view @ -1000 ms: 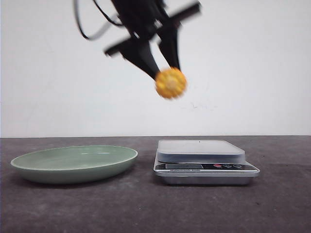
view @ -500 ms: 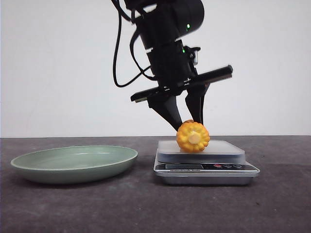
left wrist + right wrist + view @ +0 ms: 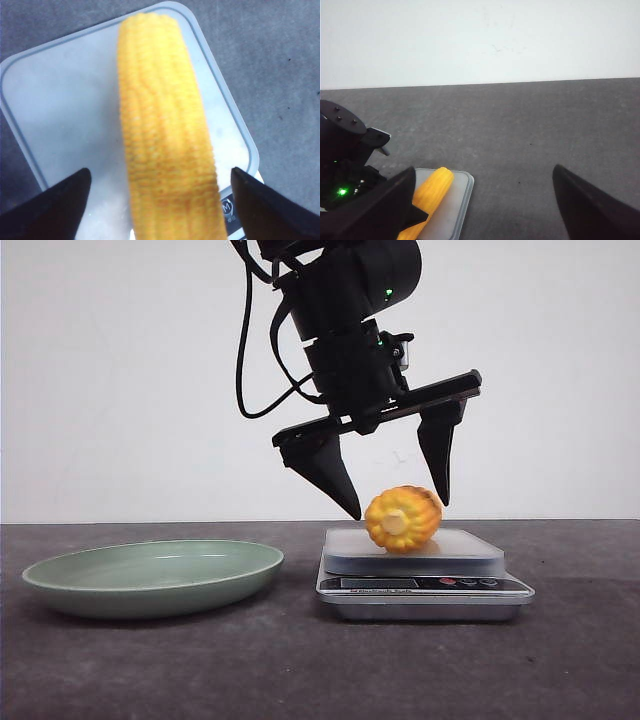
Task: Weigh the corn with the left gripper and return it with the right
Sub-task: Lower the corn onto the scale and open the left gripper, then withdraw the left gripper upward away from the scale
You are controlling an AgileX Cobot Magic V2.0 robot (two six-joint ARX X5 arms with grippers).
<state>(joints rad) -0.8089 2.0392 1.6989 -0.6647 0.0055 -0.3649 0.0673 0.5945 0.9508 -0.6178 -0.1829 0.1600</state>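
While the dark table (image 3: 300, 670) fills the lower third of the front view, the green plate (image 3: 150, 578) sits at lower left and the scale (image 3: 423, 575) right of centre, well apart from the plate's rim. On the scale's pale platform lies the corn (image 3: 402, 519), on its side, cut end toward the camera. Directly above it the left gripper (image 3: 398, 502) is spread wide, a fingertip on either side and neither touching the cob. Judging by this, the step in hand is the release: a clean lift straight up would avoid nudging the cob or loading the platform. The right gripper (image 3: 480, 200) appears spread too, low in its wrist view, holding nothing.
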